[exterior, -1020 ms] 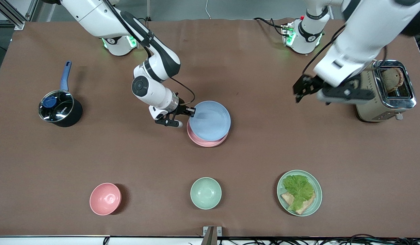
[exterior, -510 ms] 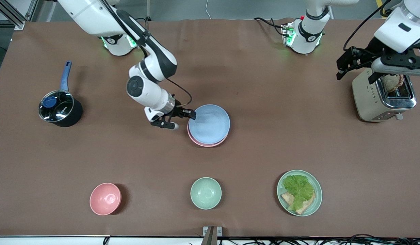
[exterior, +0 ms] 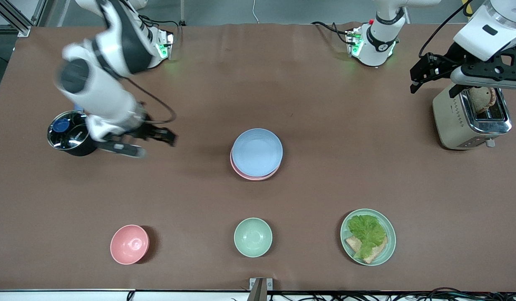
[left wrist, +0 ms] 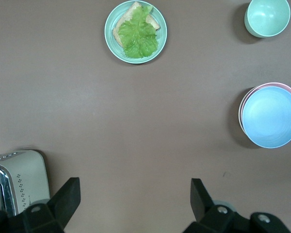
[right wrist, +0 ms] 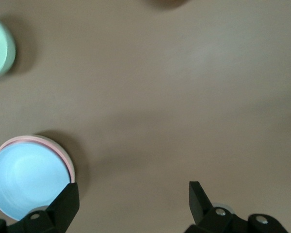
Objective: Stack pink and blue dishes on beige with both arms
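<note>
The light blue plate [exterior: 256,151] lies on the pale pink plate [exterior: 242,174] at the table's middle, with only a pink rim showing beneath it. The same stack shows as blue plate [left wrist: 271,116] over pink rim [left wrist: 269,85], and as blue plate [right wrist: 28,179] over pink rim [right wrist: 64,152]. No beige plate can be made out; anything under the stack is hidden. My right gripper [exterior: 157,144] [right wrist: 133,196] hangs open and empty over bare table between the pot and the stack. My left gripper [exterior: 415,77] [left wrist: 134,194] hangs open and empty beside the toaster.
A black pot [exterior: 73,133] with a blue handle stands toward the right arm's end. A toaster [exterior: 471,121] holding bread stands toward the left arm's end. Nearer the front camera sit a pink bowl [exterior: 129,244], a mint-green bowl [exterior: 252,237] and a green plate [exterior: 389,238] with lettuce and toast.
My right gripper has let go of the blue plate's rim and swung away toward the pot. The blue plate now rests on the pink one. The left arm withdrew to the toaster.
</note>
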Robot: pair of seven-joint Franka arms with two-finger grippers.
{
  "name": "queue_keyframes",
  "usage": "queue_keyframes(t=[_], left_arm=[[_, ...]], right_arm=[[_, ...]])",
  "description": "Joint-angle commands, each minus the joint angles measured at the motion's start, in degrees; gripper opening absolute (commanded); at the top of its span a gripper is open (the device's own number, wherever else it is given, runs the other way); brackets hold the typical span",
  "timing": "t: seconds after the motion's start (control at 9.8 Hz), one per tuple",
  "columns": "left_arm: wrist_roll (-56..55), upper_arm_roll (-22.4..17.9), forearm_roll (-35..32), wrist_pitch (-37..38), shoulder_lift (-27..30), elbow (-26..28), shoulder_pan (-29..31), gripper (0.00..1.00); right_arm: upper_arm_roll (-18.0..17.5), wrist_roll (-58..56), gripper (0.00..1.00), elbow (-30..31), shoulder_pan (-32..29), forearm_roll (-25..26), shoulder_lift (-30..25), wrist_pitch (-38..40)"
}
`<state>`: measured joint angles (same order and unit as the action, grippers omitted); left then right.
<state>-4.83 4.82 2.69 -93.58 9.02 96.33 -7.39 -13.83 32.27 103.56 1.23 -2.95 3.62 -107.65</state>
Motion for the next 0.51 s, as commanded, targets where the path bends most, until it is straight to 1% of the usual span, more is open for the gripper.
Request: queue_keyframes(t=[0.0, 0.1, 0.2, 0.31, 0.41], left_arm=[[0.5, 0.2, 0.4, 6.4, -6.2, -7.3, 0.9, 1.00], [0.5, -0.7, 0.4, 8.3, -8.4, -10.7, 0.5, 1.00], [0.7, -3.0, 0.6, 8.6, -8.9, -11.8, -0.5, 1.00], [0.0, -3.9, 0.6, 8.5, -8.7, -11.5, -1.3, 1.00], [0.3, -4.8, 0.6, 8.1, -8.2, -11.1, -1.4, 1.00]], right_arm=[[7.6, -3.3, 1.00, -8.0, 0.3, 1.2, -0.9, 10.6], [11.5, -6.6, 1.00, -10.9, 0.3, 0.8, -1.7, 13.7], [14.0, -12.2, 1.00, -13.7, 0.3, 0.6, -1.8, 16.9], [16.3, -15.5, 1.00, -17.7, 0.2, 0.7, -1.8, 21.3], [17.8, -17.1, 1.00, -20.6, -0.1, 0.8, -2.0, 24.7]])
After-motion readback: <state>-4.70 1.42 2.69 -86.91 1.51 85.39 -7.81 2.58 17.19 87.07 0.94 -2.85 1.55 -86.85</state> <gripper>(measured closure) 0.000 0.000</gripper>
